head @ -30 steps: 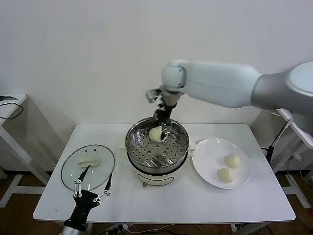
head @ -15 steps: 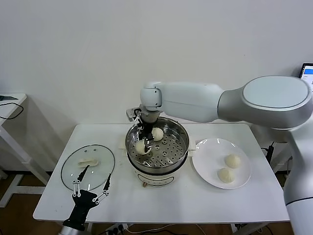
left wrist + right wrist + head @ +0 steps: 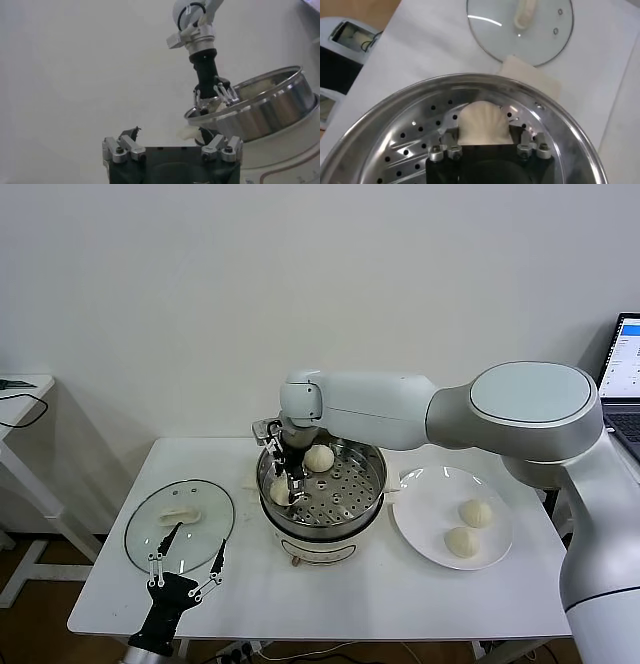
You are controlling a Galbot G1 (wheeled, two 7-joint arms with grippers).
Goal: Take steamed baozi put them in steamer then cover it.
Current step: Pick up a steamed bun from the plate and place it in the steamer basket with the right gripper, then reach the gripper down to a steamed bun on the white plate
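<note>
With two baozi point(image 3: 318, 457) in the steamer point(image 3: 340, 519), the right gripper point(image 3: 283, 487) stood over the second, jaws apart, while two waited on the plate point(image 3: 428, 529), the cover point(image 3: 180, 522) lay on the counter point(image 3: 400, 594), and the left gripper point(image 3: 187, 570) idled, jaws apart.

A lab-like test room: bare white wall point(image 3: 150, 304), plain white table point(image 3: 330, 594), laptop point(image 3: 622, 374) alongside.

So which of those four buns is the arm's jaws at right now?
The bun at the steamer's left edge; another sits farther back, two on the plate.
</note>
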